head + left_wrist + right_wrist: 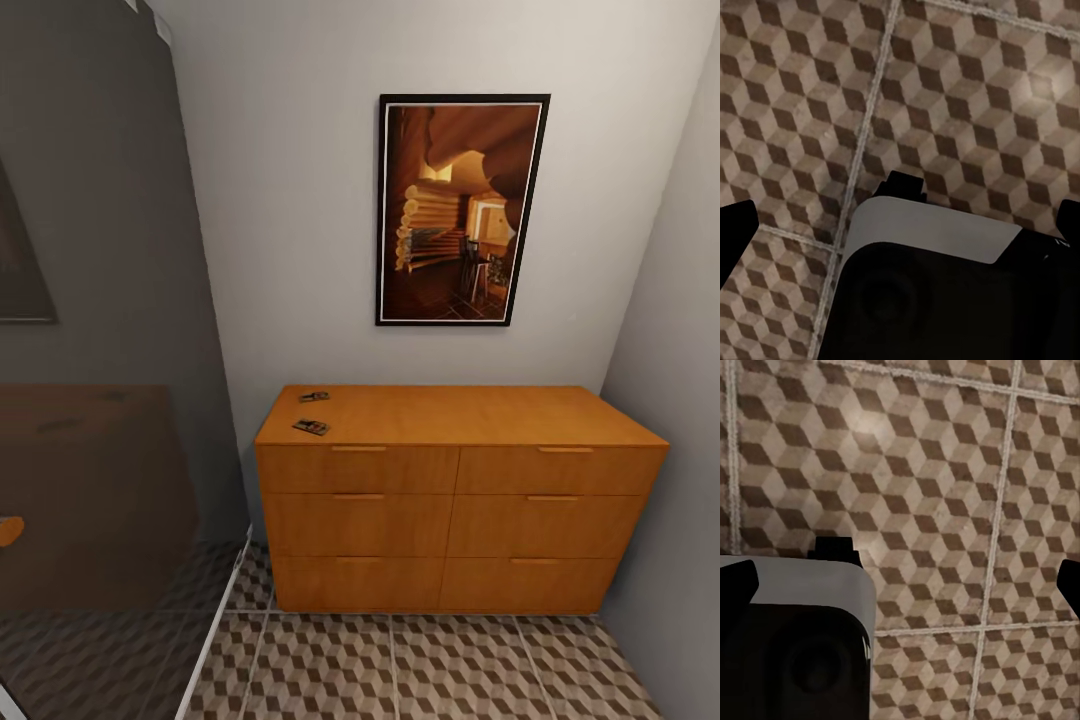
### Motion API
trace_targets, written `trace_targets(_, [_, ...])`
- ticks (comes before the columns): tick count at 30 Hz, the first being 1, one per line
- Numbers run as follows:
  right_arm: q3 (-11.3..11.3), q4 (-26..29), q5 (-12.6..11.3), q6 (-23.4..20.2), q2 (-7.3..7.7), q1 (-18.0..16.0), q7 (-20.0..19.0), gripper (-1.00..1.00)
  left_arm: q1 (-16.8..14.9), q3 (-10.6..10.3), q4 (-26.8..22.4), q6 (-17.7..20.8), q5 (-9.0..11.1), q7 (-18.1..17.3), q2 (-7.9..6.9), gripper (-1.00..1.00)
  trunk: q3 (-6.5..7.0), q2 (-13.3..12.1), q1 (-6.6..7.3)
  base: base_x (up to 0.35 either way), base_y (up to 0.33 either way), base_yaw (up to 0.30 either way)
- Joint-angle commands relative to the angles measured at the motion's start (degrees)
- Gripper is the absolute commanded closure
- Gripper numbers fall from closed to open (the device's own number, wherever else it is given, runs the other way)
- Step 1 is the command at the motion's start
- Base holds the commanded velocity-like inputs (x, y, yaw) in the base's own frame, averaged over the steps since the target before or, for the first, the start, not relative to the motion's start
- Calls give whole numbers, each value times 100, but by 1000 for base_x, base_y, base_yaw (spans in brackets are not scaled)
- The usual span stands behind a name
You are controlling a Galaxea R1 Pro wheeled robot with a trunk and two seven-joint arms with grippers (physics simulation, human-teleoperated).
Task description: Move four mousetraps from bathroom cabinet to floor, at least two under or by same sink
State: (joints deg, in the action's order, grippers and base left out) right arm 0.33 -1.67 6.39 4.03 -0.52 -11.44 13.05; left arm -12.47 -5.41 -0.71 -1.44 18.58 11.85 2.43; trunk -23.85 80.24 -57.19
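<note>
left wrist view: black finger tips (pixel 735 232) at both edges, broad black rounded body part with pale grey-white curved panel (pixel 934 229) and a small black tab. right wrist view: black fingers (pixel 739 581), grey-white rounded shell (pixel 832 577) above a black housing.

Cabinet (pixel 455 500), centre of frame: orange-brown wood, smooth, satin sheen, flat drawer fronts with wooden bar handles. Two mousetraps (pixel 312 427) on its top, upper left corner: tan wood with dark metal parts; finish too small to judge. Bathroom floor (pixel 420 670): matt tile, printed brown-and-beige cube pattern, pale grout. Walls: matt plaster. Picture (pixel 460 210): glossy print, black frame.
</note>
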Motion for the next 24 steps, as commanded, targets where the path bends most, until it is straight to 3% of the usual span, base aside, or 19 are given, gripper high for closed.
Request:
trace_targets(1, [-1,-18,56,17,-1,-8,31,-100,-3,-51,4,-15,56,18,0,-100,-6,4,0,0,0,0])
trace_targets(24, [-3,-18,43,-22,10,-8,68,-100,-2,-68,-6,-19,30,14,-17,-100,-6,4,0,0,0,0])
